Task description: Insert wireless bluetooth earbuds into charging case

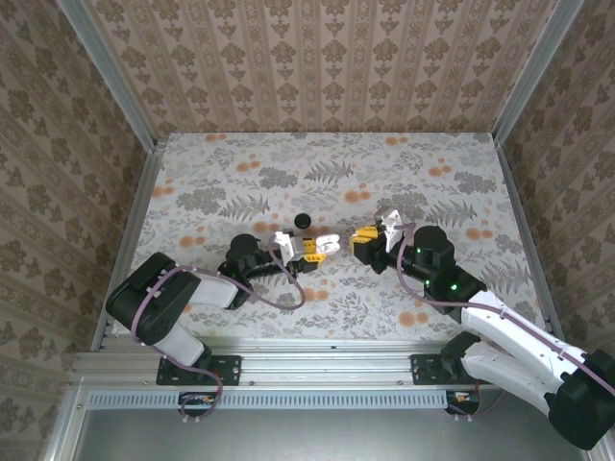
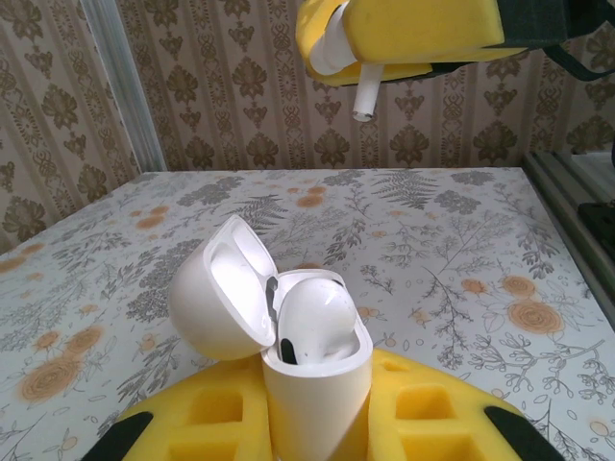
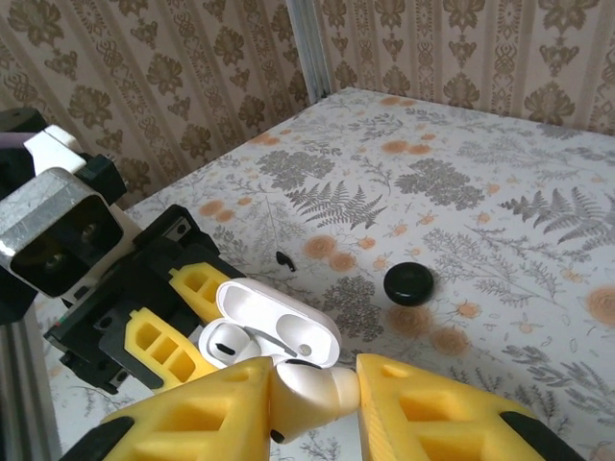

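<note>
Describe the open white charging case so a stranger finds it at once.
Above the flowered table, find the yellow-fingered left gripper. The glossy white plastic case stands between its fingers, lid open. The flat black round disc nearby lies free.

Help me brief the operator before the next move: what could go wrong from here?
The earbud in the right gripper hangs off to one side of the open charging case; its stem could strike the rim or the seated earbud. The left gripper grips the case low, so a push may tilt it. The raised lid could be knocked shut.
</note>
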